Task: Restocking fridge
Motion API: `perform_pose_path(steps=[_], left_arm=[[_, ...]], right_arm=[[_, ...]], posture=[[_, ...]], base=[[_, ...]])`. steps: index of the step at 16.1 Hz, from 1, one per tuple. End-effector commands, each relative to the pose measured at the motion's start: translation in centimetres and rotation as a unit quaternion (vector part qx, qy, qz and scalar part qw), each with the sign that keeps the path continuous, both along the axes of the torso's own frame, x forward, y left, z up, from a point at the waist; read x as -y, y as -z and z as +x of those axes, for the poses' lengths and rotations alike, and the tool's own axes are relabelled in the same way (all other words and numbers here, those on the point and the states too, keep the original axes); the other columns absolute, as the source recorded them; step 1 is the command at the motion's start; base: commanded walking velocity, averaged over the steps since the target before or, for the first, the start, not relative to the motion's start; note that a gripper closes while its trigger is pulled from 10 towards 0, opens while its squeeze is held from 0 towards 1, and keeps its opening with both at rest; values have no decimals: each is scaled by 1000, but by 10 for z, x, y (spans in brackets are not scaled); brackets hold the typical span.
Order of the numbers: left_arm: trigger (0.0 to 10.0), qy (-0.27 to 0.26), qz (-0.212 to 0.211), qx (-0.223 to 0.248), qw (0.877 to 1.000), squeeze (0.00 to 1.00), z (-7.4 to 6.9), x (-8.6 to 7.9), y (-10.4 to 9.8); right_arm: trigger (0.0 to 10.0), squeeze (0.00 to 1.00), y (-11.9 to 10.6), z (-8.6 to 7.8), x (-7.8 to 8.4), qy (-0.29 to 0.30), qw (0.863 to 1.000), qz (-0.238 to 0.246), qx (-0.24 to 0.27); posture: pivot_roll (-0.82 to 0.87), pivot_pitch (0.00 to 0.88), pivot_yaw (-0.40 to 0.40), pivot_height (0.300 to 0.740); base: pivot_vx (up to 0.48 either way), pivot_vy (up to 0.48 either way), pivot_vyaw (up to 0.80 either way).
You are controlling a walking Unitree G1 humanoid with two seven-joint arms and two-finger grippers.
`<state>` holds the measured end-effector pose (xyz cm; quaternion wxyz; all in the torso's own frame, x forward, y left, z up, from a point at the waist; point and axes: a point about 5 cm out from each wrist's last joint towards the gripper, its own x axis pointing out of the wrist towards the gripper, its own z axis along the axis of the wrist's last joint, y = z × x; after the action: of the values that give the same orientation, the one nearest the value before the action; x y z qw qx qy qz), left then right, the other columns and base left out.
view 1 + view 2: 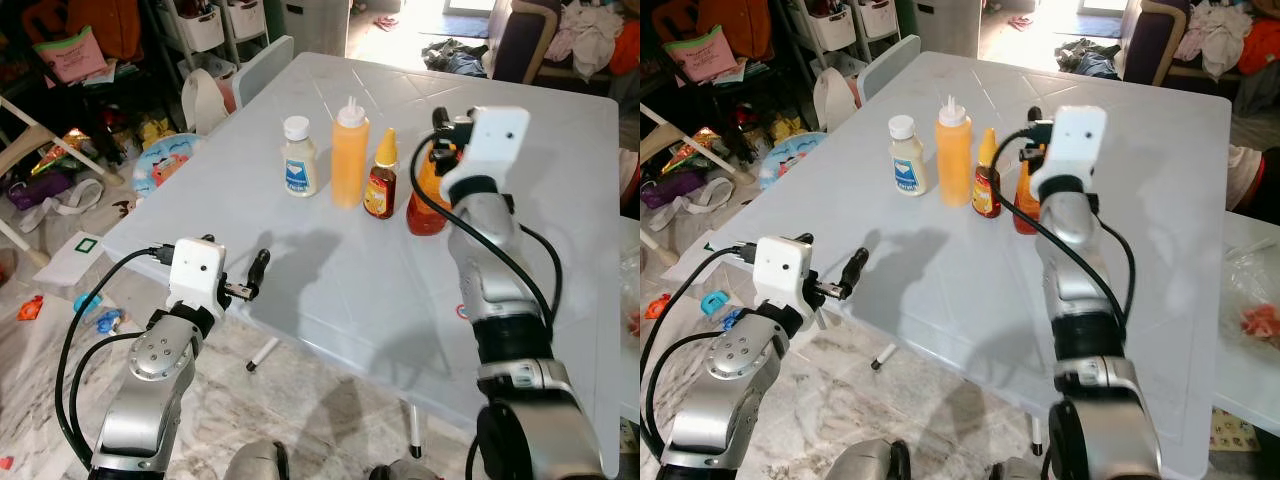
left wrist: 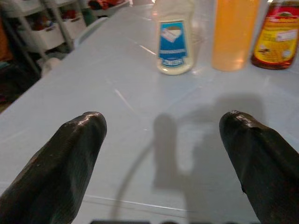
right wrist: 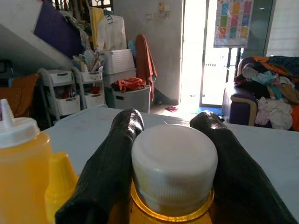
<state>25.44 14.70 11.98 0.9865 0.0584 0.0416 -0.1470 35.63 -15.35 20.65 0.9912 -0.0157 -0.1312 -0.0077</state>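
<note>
Standing at the right end of a row of four on the table (image 1: 330, 270), the orange bottle (image 1: 428, 205) is flanked at its white cap (image 3: 174, 161) by the fingers (image 3: 108, 173) of the right gripper (image 3: 174, 140), which are pressed on or just beside the neck. It is judged fairly heavy (it looks full) with smooth, slippery, slightly yielding plastic, so the ridged cap and neck are the surer hold. The left gripper (image 2: 161, 154) is held apart, empty, low over the table's near edge.

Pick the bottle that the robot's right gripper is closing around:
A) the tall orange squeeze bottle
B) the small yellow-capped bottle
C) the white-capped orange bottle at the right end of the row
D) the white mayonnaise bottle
C: the right gripper has a finger on each side of the white-capped orange bottle.
</note>
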Motion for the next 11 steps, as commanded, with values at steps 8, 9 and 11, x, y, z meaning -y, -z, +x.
perform_pose_path(steps=[8, 9, 11], left_arm=[[10000, -27, 10, -17, 999, 0, 4, 2, 8], [10000, -40, 6, -13, 999, 0, 8, 1, 6], [10000, -56, -2, -5, 998, 0, 13, 0, 4]], right_arm=[[0, 0, 24, -25, 5, -5, 997, -21, -68], [0, 0, 23, -27, 2, -8, 998, -22, -63], [2000, 0, 20, -30, -3, -20, 998, -29, -49]], posture=[[55, 0, 21, 740], [52, 0, 14, 740], [42, 0, 2, 740]], base=[[0, 0, 0], [0, 0, 0], [0, 0, 0]])
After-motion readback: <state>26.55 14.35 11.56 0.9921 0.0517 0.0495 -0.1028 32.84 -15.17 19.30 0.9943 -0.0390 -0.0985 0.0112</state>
